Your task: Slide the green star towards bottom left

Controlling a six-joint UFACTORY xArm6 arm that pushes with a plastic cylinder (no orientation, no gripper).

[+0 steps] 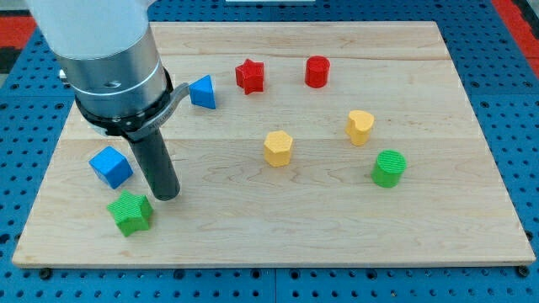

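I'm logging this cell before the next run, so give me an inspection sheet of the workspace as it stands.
Surface: wooden board, flat, lying on a blue perforated base.
Job's things: green star near the view's bottom left corner.
Clutter: blue cube, blue triangular block, red star, red cylinder, yellow hexagonal block, yellow heart-like block, green cylinder.
Grippers: one fitted; my tip sits just up and right of the green star, close or touching.
Cables: nothing seen.
Surroundings: red strip at the view's top left.
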